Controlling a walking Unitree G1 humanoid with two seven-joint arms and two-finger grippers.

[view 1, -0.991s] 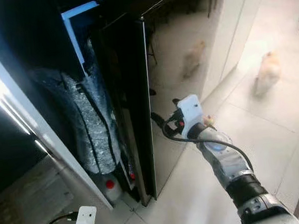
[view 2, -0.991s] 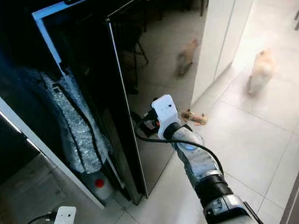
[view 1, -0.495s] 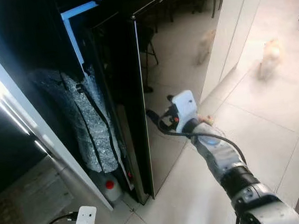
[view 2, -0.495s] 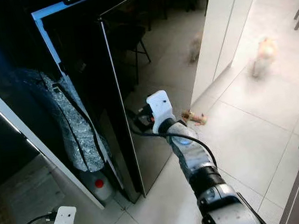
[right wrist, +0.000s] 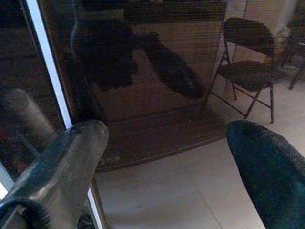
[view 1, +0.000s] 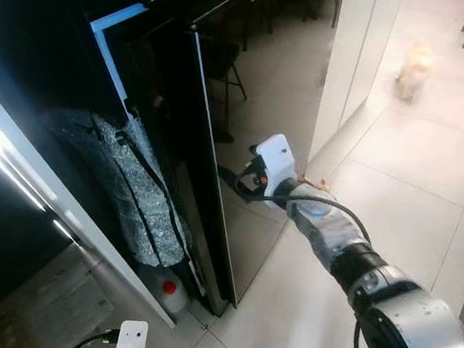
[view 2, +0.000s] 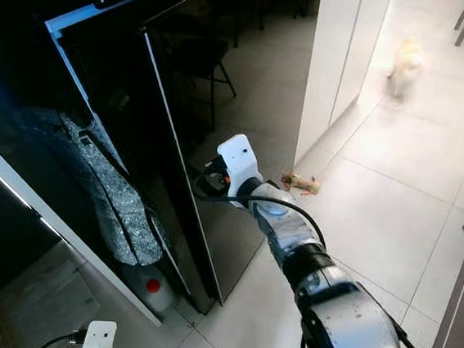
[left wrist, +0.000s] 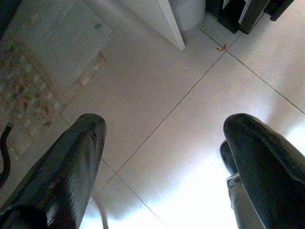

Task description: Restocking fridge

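The fridge's glossy black door [view 1: 249, 90] stands partly open, its free edge [view 1: 212, 159] turned towards the dark interior. Inside, a silver foil-wrapped bundle [view 1: 135, 191] stands upright, with a white bottle with a red cap [view 1: 171, 291] at its foot. My right gripper [view 1: 231, 176] reaches out to the door's outer face, about halfway up the panel, open and holding nothing. The right wrist view shows its two fingers [right wrist: 66, 157] spread before the mirror-like door. My left gripper [left wrist: 164, 129] hangs open over the tiled floor, empty.
A white door panel [view 1: 45, 200] with a bright light strip stands open on the left. A small light-coloured dog [view 1: 413, 70] is on the tiles at the far right. A small toy [view 1: 319, 186] lies by the white wall [view 1: 351, 47]. A patterned mat [left wrist: 47, 62] lies near the fridge's foot.
The black door has swung left, towards the fridge interior, with my right gripper following its face. The dog has moved farther away across the floor.
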